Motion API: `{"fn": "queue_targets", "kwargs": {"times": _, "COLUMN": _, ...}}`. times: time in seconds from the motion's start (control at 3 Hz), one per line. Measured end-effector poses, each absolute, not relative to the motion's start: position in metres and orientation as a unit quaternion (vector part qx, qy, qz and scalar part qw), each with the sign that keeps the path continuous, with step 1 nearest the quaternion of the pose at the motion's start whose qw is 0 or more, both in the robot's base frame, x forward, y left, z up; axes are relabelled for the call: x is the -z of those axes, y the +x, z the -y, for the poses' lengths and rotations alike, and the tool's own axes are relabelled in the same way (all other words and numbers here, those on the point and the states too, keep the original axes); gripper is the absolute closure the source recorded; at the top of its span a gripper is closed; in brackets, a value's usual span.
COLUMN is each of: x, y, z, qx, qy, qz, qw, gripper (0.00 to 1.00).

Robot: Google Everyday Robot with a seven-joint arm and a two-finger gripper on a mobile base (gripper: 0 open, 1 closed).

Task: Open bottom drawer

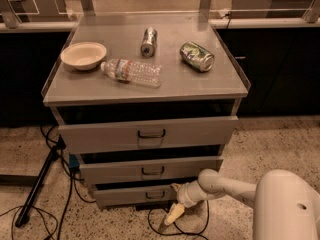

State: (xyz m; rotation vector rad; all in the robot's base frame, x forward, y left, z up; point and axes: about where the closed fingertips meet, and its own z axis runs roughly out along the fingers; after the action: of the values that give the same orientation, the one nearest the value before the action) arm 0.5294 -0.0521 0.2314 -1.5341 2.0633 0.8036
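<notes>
Your cream-tipped gripper (175, 214) sits near the floor, just below the right end of the grey metal bottom drawer (125, 196), the grey cabinet's (170, 86) lowest, narrowest front with a small dark loop handle (155, 194), and that gripper is parted wide.

Claw (175, 212) low, just above the speckled floor (272, 144). On the worktop (210, 86), well above the claw:
- far up-left, a cream bowl (83, 55);
- up-left, a clear plastic bottle (131, 72) on its side;
- almost straight above, a silver can (148, 41) lying down;
- up-right, a green can (196, 56) on its side.

Left of the claw, black cables (52, 146) and a dark stand leg (36, 186).
</notes>
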Motion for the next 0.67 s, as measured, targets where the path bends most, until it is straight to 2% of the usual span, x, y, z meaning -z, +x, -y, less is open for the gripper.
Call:
{"fn": "queue_targets", "kwargs": {"times": 0.33, "x": -0.2144, "y": 0.5629, "z": 0.0291, "qx": -0.302, "qy": -0.566, "qz": -0.732, "qw": 0.229, "gripper": 0.00}}
{"fn": "queue_targets", "kwargs": {"times": 0.67, "x": -0.2144, "y": 0.5628, "z": 0.0291, "qx": -0.302, "qy": -0.566, "qz": -0.732, "qw": 0.229, "gripper": 0.00}}
